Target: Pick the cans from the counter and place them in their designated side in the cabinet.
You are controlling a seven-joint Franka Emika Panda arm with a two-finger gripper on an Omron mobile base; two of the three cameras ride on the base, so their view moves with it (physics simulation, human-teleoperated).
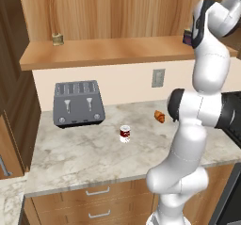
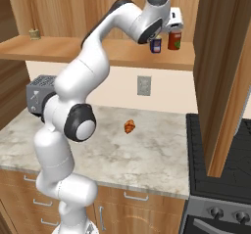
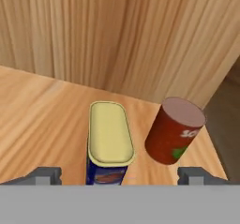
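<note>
The blue can [image 3: 108,145] is standing on the cabinet [image 2: 122,57] shelf beside a red can [image 3: 173,130], beyond the spread pincer [image 3: 119,175] tips. The left base view is showing the red-and-white can [image 1: 124,133] sitting on the tabletop [image 1: 84,158].

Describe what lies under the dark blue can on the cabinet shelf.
The dark blue can stands on the wooden shelf board, beside the red can. The board directly beneath it is covered by the can itself.
</note>
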